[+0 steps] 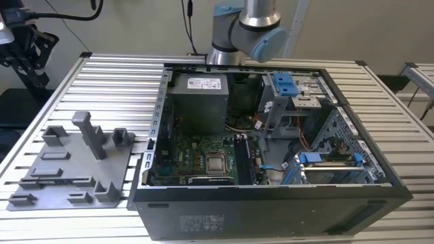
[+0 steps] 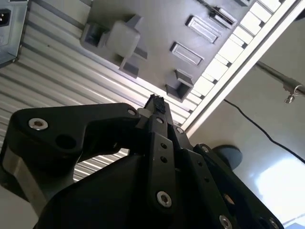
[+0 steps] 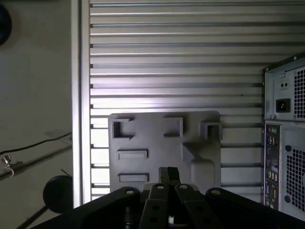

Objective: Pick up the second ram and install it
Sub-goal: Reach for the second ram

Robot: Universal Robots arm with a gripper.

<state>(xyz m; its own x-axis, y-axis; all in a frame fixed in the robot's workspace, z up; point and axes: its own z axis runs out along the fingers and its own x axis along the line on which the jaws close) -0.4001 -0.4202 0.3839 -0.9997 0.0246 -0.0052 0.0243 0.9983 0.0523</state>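
gripper empty and high over the fixture – ram not located

your gripper (image 3: 167, 171) is w/ its fingers together and nothing clamped between them; both wrist views agree on that. it hangs well above the grey fixture (image 3: 162, 138), looking straight down on its recesses and posts. that fixture lies on the slatted counter (image 1: 115, 81), just beside the open pc case (image 1: 271, 208), on the exterior view's left. the arm (image 1: 247, 30) stands at the far edge of the counter, behind the case.

where the second ram is: i can't tell. the fixture's flat rectangular recesses look grey and bare in the first wrist view, tho part of the fixture sits behind the gripper body. inside the case, the slot bank (image 1: 247, 160) next to the cpu socket (image 1: 215, 163) shows long dark strips w/ a hint of green, too small to say whether a stick is seated there.

my read: no stick in hand and no descent begun, so you're at the pick-up end of the job, approach stage, unless that slot bank is already filled.

what any move calls for, imo: confirm the stick's spot first, fingers apart before going down, and line them up across the thin board, clear of the tall post (image 1: 91, 134).
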